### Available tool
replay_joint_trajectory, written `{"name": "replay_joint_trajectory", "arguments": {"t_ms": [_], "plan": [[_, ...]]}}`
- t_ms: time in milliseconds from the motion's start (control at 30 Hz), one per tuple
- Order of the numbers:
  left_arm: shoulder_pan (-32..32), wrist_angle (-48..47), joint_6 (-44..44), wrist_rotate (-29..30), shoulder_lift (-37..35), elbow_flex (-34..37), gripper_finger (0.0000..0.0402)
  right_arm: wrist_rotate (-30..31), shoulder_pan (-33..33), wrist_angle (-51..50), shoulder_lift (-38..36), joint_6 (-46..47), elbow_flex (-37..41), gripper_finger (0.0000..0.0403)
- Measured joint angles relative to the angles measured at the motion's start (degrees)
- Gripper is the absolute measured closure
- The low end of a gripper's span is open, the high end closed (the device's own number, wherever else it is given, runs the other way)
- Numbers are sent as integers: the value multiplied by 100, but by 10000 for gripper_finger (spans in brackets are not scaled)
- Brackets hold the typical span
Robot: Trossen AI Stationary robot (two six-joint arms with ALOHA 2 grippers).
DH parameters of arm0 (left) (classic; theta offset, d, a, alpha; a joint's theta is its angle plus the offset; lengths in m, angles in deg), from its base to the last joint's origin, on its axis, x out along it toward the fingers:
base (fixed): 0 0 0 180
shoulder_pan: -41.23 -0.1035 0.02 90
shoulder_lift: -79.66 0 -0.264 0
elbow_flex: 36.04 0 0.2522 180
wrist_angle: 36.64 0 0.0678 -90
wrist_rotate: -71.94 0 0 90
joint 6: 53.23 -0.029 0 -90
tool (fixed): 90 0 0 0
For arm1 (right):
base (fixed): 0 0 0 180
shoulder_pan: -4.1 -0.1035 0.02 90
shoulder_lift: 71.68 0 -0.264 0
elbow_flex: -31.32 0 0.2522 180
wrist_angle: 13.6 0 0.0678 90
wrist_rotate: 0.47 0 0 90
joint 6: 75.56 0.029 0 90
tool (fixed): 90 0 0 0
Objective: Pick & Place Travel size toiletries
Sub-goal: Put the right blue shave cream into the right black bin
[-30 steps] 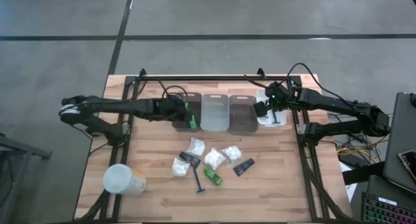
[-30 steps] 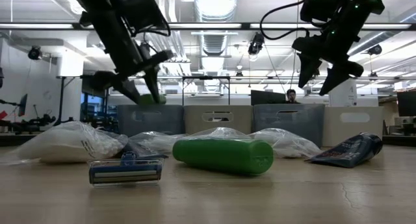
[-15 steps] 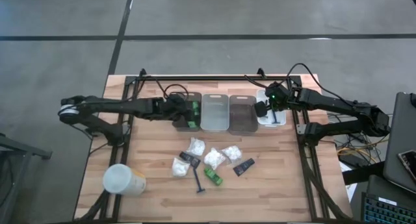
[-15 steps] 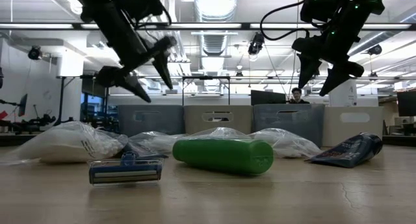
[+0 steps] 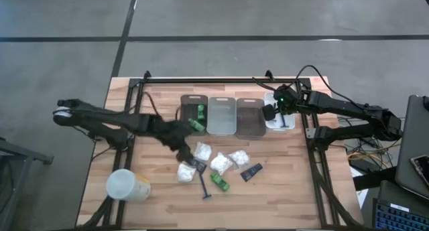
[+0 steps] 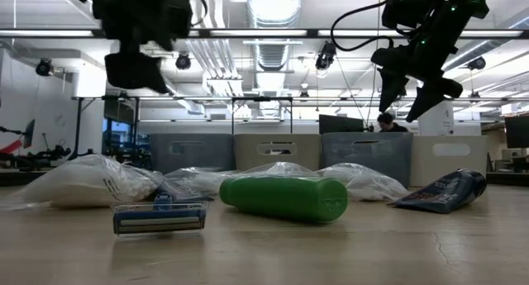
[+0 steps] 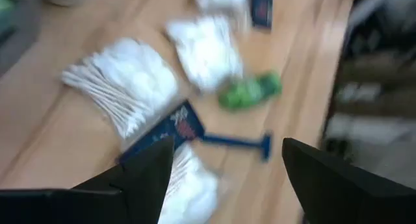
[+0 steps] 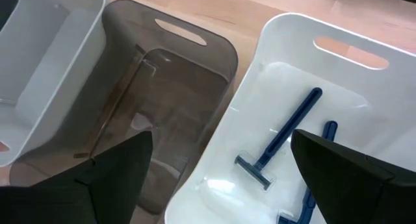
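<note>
The loose toiletries lie in a cluster at the table's middle, with bare wood left toward the near edge and to the right, while the white cylinder [image 5: 126, 185] stands at the near left. The left gripper [image 5: 179, 145] hangs with fingers spread wide and empty just left of the white packets [image 5: 201, 151], above a black tube [image 7: 170, 130], with a razor [image 5: 204, 185] and green bottle [image 5: 220, 183] nearer. The right gripper [image 5: 269, 112], also wide apart and empty, hovers over the far-right white bin [image 8: 338, 113] holding two razors [image 8: 279, 140]; green bottles [image 5: 198, 117] lie in the far-left bin [image 5: 188, 100].
</note>
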Motion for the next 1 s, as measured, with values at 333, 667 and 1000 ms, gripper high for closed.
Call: {"name": "replay_joint_trajectory", "arguments": {"t_ms": [333,667,1000], "plan": [[1281,-31,-1483,1437,736,0,110,2,1,2,0,68,0,39],[1313,-100,-1431,1358,1169,-7,110,-567,-24,-2,0,155,0,39],[1424,-760,-512,1309,714,-9,110,-1012,-1281,-9,-2,152,0,39]]}}
